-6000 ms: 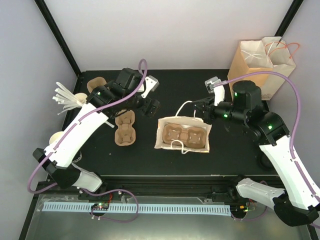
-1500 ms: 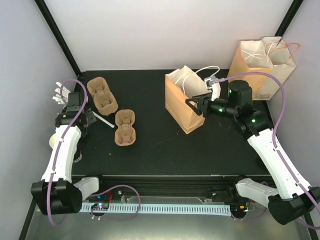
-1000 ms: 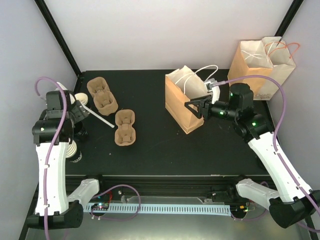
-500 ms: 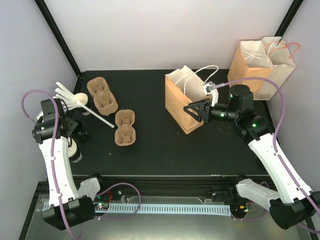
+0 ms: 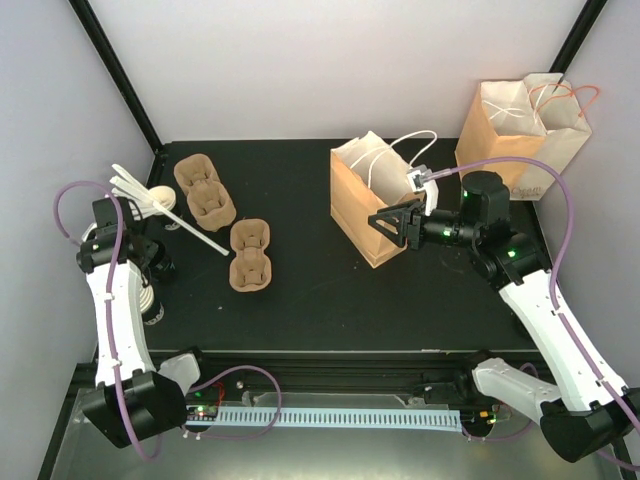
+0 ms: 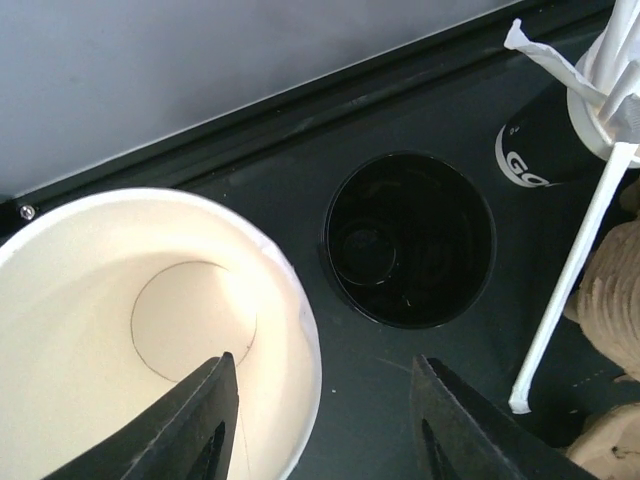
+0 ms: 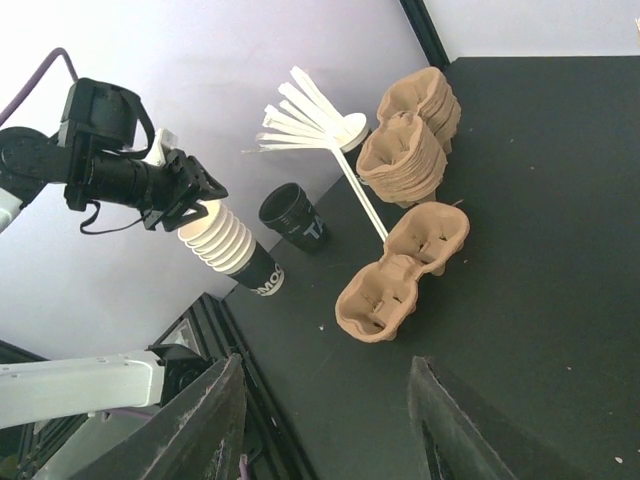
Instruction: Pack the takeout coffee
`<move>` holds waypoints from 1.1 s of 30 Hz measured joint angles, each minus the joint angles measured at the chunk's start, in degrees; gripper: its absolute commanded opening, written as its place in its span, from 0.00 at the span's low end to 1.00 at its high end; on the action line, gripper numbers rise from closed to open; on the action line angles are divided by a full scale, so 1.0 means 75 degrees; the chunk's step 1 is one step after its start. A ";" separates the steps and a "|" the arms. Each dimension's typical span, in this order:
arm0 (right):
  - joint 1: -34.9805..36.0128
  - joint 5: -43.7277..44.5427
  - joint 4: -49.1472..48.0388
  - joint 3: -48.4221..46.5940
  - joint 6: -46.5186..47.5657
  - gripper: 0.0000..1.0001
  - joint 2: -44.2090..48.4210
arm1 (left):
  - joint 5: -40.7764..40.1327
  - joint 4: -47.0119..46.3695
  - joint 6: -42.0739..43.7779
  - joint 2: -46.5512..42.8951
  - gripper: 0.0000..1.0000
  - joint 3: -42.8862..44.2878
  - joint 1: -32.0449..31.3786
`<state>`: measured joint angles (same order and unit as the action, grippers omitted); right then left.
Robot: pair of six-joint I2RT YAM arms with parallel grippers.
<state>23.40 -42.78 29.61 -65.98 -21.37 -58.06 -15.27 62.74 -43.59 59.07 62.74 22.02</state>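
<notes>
Takeout coffee (image 6: 408, 240) top murky; cream cup (image 6: 130, 330) cut off.

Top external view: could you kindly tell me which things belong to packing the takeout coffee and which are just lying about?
Job in hand, likely: open brown bag by the right fingers; cream cup stack, its rim straddled by the left fingers. No lidded coffee shows.
Lying about: loose carrier; stacked carriers; straws; far bag; black cup.

Cream cups (image 6: 150, 330), black cup (image 6: 410, 240), tan bag (image 5: 360, 210), black table (image 5: 300, 300).
</notes>
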 measured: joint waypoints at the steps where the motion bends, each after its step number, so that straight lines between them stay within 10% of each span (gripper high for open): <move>1: 0.0000 -0.0003 0.0006 -0.0009 0.0000 0.48 0.0000 | -0.0023 -0.0038 0.0000 0.0073 0.47 0.0000 0.0003; 8: 0.0000 -0.0055 0.0023 -0.0117 0.0000 0.48 0.0000 | -0.0181 -0.0181 -0.0029 0.0300 0.29 0.0000 0.0023; 23: 0.0003 -0.0119 0.0052 -0.0119 0.0003 0.48 -0.0006 | -0.0490 -0.0425 -0.0079 0.0326 0.28 -0.0195 0.0125; 33: 0.0003 -0.0143 0.0052 -0.0149 0.0003 0.48 -0.0006 | -0.0548 -0.0641 -0.0108 0.0431 0.02 -0.0399 0.0175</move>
<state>23.42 -43.86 30.00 -67.09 -21.34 -58.11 -19.38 57.93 -44.40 62.30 59.75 23.33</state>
